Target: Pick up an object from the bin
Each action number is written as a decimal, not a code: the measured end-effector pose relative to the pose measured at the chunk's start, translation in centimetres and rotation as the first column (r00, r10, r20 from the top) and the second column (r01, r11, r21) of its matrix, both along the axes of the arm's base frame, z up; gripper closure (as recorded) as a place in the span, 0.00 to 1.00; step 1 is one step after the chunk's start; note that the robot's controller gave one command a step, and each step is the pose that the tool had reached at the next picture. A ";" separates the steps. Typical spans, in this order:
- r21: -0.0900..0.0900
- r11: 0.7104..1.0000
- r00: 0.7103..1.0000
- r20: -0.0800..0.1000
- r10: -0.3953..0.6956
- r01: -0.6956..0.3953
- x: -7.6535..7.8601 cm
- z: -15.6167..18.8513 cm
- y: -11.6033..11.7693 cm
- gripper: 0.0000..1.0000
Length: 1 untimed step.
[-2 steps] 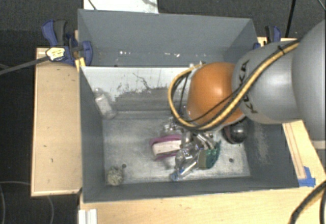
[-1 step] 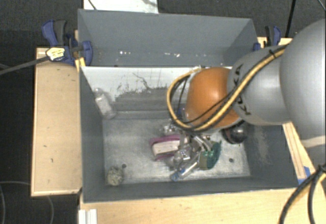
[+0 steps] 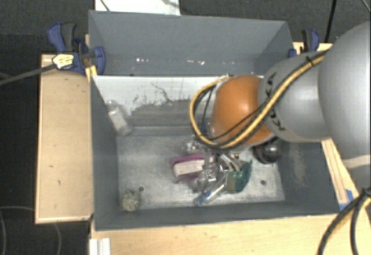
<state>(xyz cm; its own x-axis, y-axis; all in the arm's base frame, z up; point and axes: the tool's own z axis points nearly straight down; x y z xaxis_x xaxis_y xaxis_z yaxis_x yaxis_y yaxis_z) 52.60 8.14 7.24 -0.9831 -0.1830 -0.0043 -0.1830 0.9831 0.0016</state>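
At bin [image 3: 152, 185] centre, gripper [image 3: 211, 181] sits between purple-white block [image 3: 186, 168] and green piece [image 3: 239, 177]; opening cannot be told. Advise centring on one before closing.

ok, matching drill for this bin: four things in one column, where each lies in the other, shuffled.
Things:
1. purple-and-white block
2. green piece
3. dark ball
4. tan lump

Places in the bin:
A. lower left corner
B. right side, just under the arm's orange cover
C. middle of the floor
D. lower right of the middle

Pairs: 1-C, 2-D, 3-B, 4-A.
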 end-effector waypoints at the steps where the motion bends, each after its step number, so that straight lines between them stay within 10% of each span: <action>1: 0.001 1.000 1.000 0.007 -0.003 0.003 0.2 0.3 0.0 1.00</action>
<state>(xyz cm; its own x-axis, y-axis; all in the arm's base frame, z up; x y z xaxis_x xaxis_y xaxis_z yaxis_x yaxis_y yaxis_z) 52.84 8.17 7.49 -0.9835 -0.1805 -0.0114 -0.1805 0.9836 0.0017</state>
